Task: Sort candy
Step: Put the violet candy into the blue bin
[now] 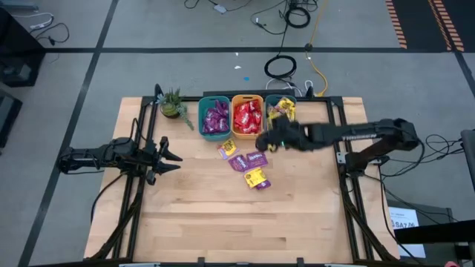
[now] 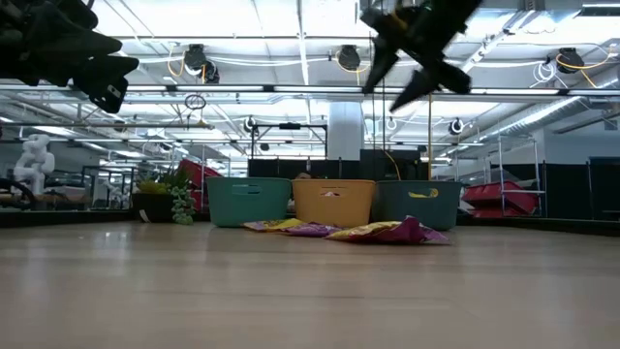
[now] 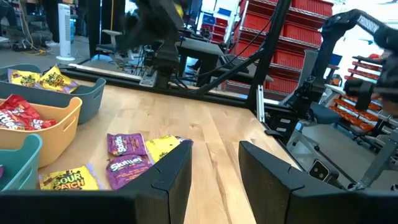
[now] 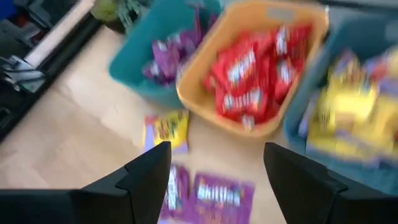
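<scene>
Right claw (image 1: 266, 142): spread wide, empty, raised above the surface (image 1: 200, 215) in front of the orange bin (image 1: 247, 136)
Loose candy (image 1: 251, 161): just below and left of that claw
Bins: purple, red, yellow sorted; potted plant (image 1: 173, 104) beyond
Left claw (image 1: 172, 159): parted, empty, well apart at left

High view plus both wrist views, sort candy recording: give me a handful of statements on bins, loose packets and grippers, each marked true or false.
1. The orange bin holds red packets. True.
2. No packets lie loose on the table. False: several purple and yellow packets lie in front of the bins.
3. The right gripper is open and empty. True.
4. The left gripper hovers over the bins. False: it waits at the table's left side, away from them.
5. A potted plant stands beside the teal bin of purple packets. True.
</scene>
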You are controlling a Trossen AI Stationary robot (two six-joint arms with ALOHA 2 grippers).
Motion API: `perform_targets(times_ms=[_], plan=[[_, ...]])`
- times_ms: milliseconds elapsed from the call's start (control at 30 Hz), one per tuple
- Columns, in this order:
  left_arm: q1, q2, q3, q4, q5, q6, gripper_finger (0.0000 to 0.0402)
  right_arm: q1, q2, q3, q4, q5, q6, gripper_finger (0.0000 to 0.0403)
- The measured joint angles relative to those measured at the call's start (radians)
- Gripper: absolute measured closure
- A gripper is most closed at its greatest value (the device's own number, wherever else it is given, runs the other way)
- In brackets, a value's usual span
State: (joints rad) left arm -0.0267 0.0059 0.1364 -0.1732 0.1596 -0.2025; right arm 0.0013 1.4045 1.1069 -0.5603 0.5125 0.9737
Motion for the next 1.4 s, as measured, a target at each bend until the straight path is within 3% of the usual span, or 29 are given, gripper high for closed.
perform_targets(times_ms=[167,300,467,733,867,1000,1100,1200,1400], plan=[[0.0,0.0,0.0,-0.001,0.0,0.0,0.0259,0.12,0.062,-0.164,0.124,0.077,0.071,0.0154],[0.0,0.0,0.0,0.0,0.0,0.0,0.0259,0.151,0.163,-0.226,0.272,0.087,0.086,0.0154],[0.0,0.0,0.0,0.0,0.0,0.0,0.0259,0.135,0.321,-0.233,0.353,0.127,0.073,0.0154],[0.0,0.0,0.0,-0.001,0.0,0.0,0.0259,0.096,0.565,-0.228,0.643,0.152,0.028,0.0156],[0.0,0.0,0.0,0.0,0.0,0.0,0.0259,0.084,0.634,-0.222,0.717,0.138,0.099,0.0199],[0.0,0.0,0.0,0.0,0.0,0.0,0.0259,0.088,0.621,-0.227,0.732,0.102,0.096,0.031],[0.0,0.0,0.0,0.0,0.0,0.0,0.0259,0.09,0.555,-0.232,0.718,-0.029,0.006,0.0386],[0.0,0.0,0.0,0.0,0.0,0.0,0.0259,0.086,0.467,-0.238,0.658,-0.079,-0.056,0.0393],[0.0,0.0,0.0,0.0,0.0,0.0,0.0259,0.064,0.26,-0.235,0.626,-0.07,-0.168,0.0403]])
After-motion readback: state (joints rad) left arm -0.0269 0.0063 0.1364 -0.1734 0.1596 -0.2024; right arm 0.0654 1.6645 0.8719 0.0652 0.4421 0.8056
